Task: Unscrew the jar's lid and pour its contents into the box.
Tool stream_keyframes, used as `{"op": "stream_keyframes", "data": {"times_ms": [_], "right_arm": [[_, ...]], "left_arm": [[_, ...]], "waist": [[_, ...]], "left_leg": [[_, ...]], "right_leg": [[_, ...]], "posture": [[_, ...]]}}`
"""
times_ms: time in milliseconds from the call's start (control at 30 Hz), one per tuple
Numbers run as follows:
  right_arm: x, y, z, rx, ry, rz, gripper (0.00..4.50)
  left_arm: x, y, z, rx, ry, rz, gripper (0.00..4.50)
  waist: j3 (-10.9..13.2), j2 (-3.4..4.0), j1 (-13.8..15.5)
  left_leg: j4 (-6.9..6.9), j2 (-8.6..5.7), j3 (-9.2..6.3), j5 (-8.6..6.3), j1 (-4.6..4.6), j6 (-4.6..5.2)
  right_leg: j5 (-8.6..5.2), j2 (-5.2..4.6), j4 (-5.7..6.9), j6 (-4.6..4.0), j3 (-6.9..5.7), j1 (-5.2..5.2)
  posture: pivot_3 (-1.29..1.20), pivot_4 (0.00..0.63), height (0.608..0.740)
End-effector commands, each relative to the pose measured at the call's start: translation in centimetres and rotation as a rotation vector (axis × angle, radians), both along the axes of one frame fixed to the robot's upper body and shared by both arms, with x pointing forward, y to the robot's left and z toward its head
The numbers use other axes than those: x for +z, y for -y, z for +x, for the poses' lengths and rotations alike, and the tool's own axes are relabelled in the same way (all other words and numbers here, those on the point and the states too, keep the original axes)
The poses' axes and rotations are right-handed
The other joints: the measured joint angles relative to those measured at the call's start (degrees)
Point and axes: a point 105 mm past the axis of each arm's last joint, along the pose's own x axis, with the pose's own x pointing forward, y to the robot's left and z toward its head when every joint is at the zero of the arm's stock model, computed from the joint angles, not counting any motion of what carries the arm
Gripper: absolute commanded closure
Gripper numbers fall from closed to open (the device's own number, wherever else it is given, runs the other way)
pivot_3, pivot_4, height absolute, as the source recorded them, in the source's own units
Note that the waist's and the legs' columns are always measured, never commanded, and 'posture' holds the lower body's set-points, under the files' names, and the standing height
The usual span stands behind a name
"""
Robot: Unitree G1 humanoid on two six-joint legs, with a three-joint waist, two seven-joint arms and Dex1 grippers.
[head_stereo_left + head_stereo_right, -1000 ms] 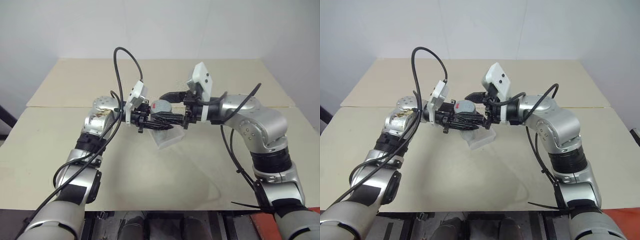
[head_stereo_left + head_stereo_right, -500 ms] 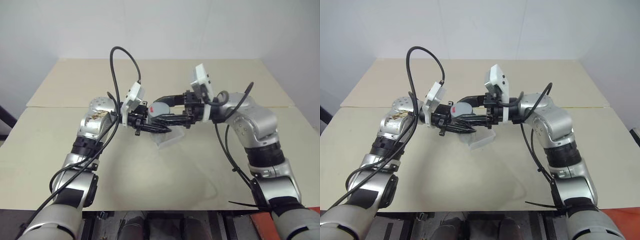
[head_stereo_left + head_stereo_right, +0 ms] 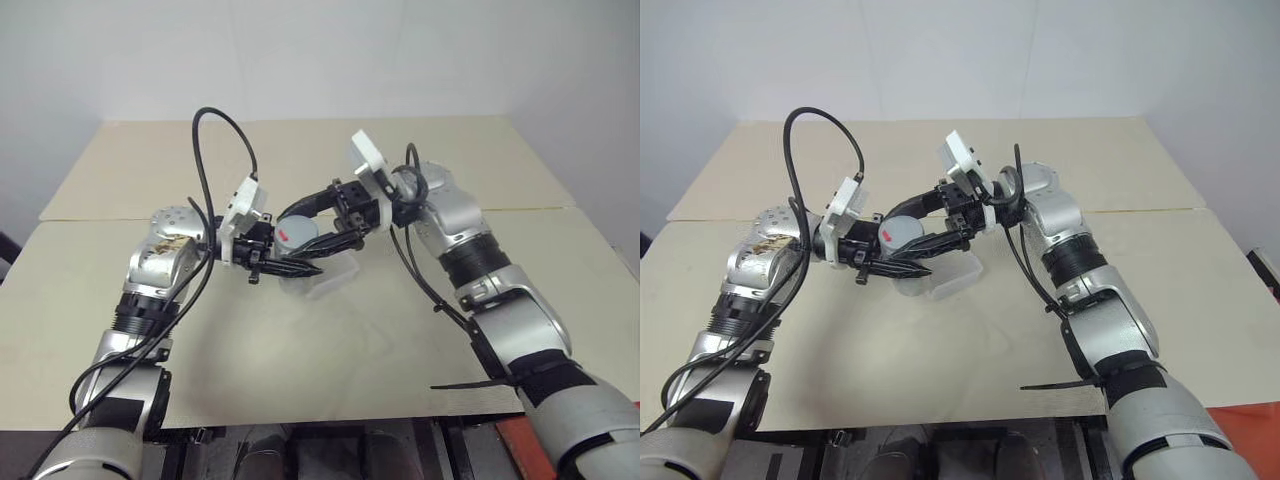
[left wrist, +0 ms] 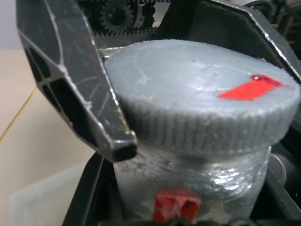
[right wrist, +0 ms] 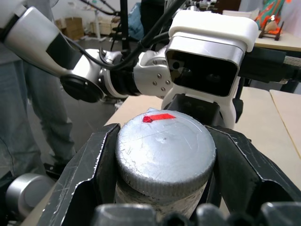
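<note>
1. In the centre of the left eye view, the jar (image 3: 296, 236) is held in the air between the two arms, just above the clear plastic box (image 3: 322, 280), which rests on the beige table (image 3: 330, 340).
2. The left gripper (image 3: 290, 262) is clamped around the jar's body, its black fingers (image 4: 80, 89) pressed against the foil-wrapped wall with the red label.
3. The right gripper (image 3: 325, 215) is closed on the ribbed grey lid (image 5: 164, 153), one finger (image 5: 84, 174) on each side of the rim. A red strip is seen on the lid's flat top.
4. The lid is seated on the jar, so the unscrewing step is judged to be in hand; the contents are hidden inside.
5. Next, the right gripper is to open, back off the lid and turn back for another grip while the body is held firm, then the lid is lifted clear before the jar is tipped over the box.
</note>
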Motion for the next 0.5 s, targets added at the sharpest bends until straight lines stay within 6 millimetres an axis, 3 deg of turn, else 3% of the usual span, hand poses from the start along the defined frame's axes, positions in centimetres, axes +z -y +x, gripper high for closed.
{"op": "stream_keyframes", "data": {"times_ms": [33,200,367,500], "right_arm": [[1.3,-0.2,-0.3,0.040,0.059,-0.004,1.38],[2.5,0.9,0.5,-0.078,0.049,0.047,0.03],[3.3,3.1,0.4,-0.254,0.044,0.098,0.03],[3.6,3.4,-0.6,-0.320,0.027,0.121,0.03]], "left_arm": [[1.6,0.7,-0.6,-0.033,0.041,-0.050,2.56],[1.6,-0.2,0.4,0.030,0.036,-0.054,2.56],[1.8,-0.9,1.7,0.091,0.036,-0.064,2.56],[1.7,-1.0,2.4,0.117,0.034,-0.065,2.56]], "waist": [[0.00,0.00,0.10],[0.00,0.00,0.11],[0.00,0.00,0.44],[0.00,0.00,0.23]], "left_leg": [[0.00,0.00,0.00,0.00,0.00,0.00],[0.00,0.02,0.00,0.00,0.00,-0.01],[0.00,0.01,-0.05,0.01,-0.05,-0.02],[0.00,-0.03,-0.01,0.01,-0.04,-0.01]], "right_leg": [[0.00,-0.01,0.00,0.00,-0.05,0.00],[0.01,-0.04,0.01,-0.01,-0.20,0.00],[0.01,-0.16,0.04,-0.01,-0.41,-0.01],[0.01,-0.23,0.03,-0.02,-0.47,-0.01]], "posture": [[0.00,0.150,0.740],[0.00,0.150,0.740],[0.00,0.150,0.740],[0.00,0.150,0.740]]}}
